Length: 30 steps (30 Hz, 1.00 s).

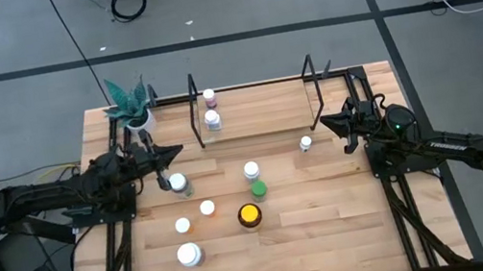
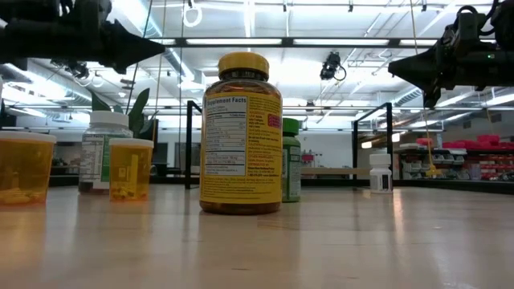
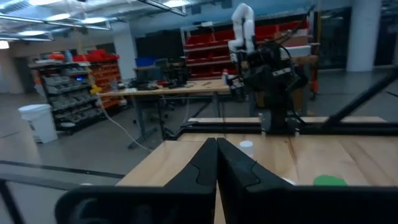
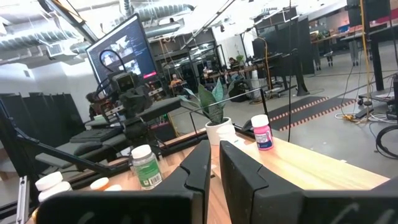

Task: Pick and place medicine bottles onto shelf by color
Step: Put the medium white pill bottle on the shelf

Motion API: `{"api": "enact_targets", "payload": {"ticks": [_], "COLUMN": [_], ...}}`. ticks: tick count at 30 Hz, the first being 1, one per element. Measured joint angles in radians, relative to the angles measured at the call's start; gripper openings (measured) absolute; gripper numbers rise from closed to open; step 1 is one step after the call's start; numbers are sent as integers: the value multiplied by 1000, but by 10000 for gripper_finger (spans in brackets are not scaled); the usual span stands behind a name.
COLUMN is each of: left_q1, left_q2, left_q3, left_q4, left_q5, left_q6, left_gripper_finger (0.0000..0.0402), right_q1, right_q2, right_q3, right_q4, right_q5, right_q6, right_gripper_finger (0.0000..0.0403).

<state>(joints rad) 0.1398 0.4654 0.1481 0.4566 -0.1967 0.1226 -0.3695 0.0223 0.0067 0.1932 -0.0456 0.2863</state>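
Observation:
The shelf [image 1: 257, 109] stands at the table's far middle, with one purple-bodied and one white-bodied bottle, both white-capped, upright on its left end. Several more bottles stand upright on the table: a white-capped one [image 1: 178, 182], a green one [image 1: 258, 189], a yellow-capped one [image 1: 249, 215] [image 2: 241, 132] and a small white one [image 1: 306, 144]. My left gripper [image 1: 178, 150] [image 3: 216, 163] is shut and empty, raised above the table just beyond the white-capped bottle. My right gripper [image 1: 323, 123] [image 4: 215, 163] is slightly open and empty, raised near the shelf's right uprights.
A white pot with a teal plant [image 1: 134, 114] stands at the far left corner, by the shelf's left wire uprights [image 1: 194, 104]. The right uprights [image 1: 310, 76] stand close to my right gripper. Orange-bodied bottles [image 2: 130, 168] [image 2: 24, 168] stand at the near left.

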Motion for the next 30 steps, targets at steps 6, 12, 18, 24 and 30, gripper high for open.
{"api": "enact_targets", "payload": {"ticks": [6,12,18,24,30], "left_q1": [0,0,0,0,0], "left_q2": [-70,-124,-162,-233,-309], "left_q3": [-9,-9,-9,-9,-9], "left_q4": [-17,-80,-141,-186,-247], "left_q5": [-24,-51,-51,-54,-40], "left_q6": [18,46,47,58,71], "left_gripper_finger": [4,7,6,3,8], "right_q1": [0,0,0,0,16], "right_q2": [0,0,0,0,11], "right_q3": [0,0,0,0,0], "right_q4": [0,4,30,158,252], "right_q5": [0,0,0,21,39], "right_q6": [0,14,91,176,219], "right_gripper_finger": [42,42,42,42,42]}}
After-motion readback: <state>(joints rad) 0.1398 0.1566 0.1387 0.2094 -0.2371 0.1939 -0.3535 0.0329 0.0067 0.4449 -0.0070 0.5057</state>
